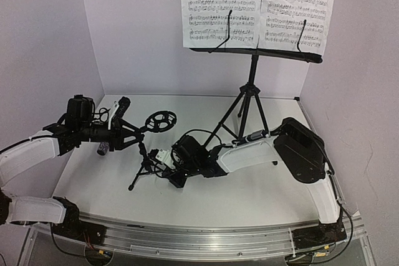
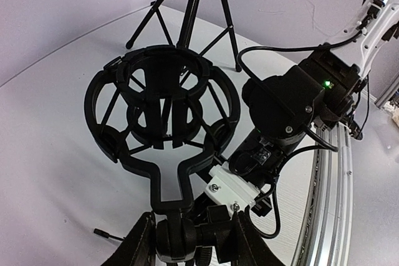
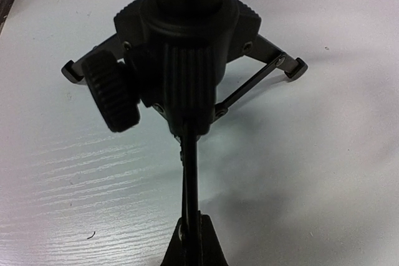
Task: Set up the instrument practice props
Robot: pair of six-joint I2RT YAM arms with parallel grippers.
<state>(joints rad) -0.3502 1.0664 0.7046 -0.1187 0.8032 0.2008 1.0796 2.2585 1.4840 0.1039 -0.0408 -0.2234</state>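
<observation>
**Left claw gripping below the ring, stand pinned**

- Music stand (image 1: 249, 101) is up at the back of the counter (image 1: 249, 185). Both sheet-music pages (image 1: 219, 5) rest on its tray. That part looks done.
- Mic stand (image 1: 144, 163) sits mid-counter, at about 8 o'clock from the music stand and well apart from it.
- Right claw (image 1: 161, 159) is low at the mic stand's 3 o'clock. In the wrist view it is clenched on one tripod leg (image 3: 189, 179), which runs straight down between the fingertips. Likely reason: to pin the light tripod so it won't tip or skid while the left claw holds its top.
- Left claw (image 1: 115, 128) is raised at the ring holder's (image 1: 161, 120) 9 o'clock. It appears to be grasping the mic stand's top joint, below the ring; the microphone lies on the counter behind the claw. The grip itself is partly hidden.
- From the left wrist, the ring (image 2: 163, 107) fills the view at 12 o'clock, its stem running down into the claw's grip.
- Judgement: the next move is the right claw regripping the mic stand while the left holds its top.
</observation>
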